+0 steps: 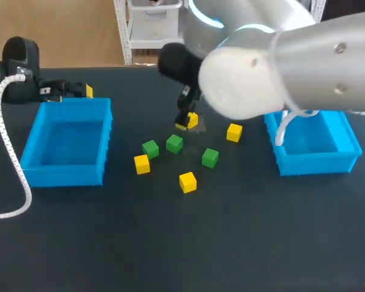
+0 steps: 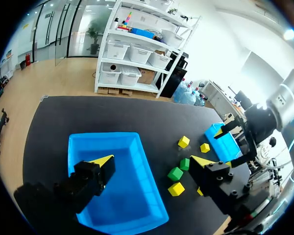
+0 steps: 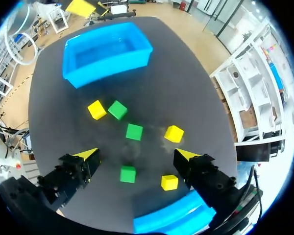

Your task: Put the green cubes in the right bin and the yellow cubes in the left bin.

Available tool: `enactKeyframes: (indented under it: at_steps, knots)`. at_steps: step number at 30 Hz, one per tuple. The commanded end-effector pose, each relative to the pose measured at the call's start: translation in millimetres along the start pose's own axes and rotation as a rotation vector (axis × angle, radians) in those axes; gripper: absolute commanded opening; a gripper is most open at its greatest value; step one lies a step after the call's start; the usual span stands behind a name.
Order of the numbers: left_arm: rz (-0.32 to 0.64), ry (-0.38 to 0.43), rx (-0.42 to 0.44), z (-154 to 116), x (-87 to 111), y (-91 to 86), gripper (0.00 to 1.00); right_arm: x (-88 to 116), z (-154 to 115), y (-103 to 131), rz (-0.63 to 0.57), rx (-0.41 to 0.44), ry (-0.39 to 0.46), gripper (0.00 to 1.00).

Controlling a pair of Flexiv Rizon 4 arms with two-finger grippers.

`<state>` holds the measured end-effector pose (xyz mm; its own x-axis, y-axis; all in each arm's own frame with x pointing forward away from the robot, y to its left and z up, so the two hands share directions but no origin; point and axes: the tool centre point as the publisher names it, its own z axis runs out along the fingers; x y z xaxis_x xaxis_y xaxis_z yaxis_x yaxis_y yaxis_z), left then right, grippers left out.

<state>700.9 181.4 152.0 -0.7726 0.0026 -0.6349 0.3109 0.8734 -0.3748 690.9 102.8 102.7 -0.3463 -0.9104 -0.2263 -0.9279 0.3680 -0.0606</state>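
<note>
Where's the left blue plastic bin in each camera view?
Head view: left blue plastic bin, at the picture's left.
Left wrist view: bin close ahead of the left gripper.
Right wrist view: bin beyond the cubes, far ahead of the right gripper.
Shared landmark: right blue bin.

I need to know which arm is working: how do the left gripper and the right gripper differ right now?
The left gripper hangs over the left bin; the right gripper hangs over the loose cubes in the middle. The right gripper has a green cube lying below between its fingers, untouched; the left gripper has mostly bin there. Both are open and hold nothing.
</note>
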Motion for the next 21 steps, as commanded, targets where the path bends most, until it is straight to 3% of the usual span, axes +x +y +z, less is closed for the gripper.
enactKeyframes:
  at_steps: [1,10,21]
  knots:
    - [0.002,-0.005,0.008,0,1.2,2.1,1.0,-4,17,5,0.001,-0.018,0.025,1.0]
    - [0.002,-0.005,0.008,0,1.2,2.1,1.0,4,58,7,0.01,-0.034,0.078,1.0]
    - [0.002,-0.005,0.008,0,1.2,2.1,1.0,-9,89,3,0.007,-0.036,0.128,1.0]
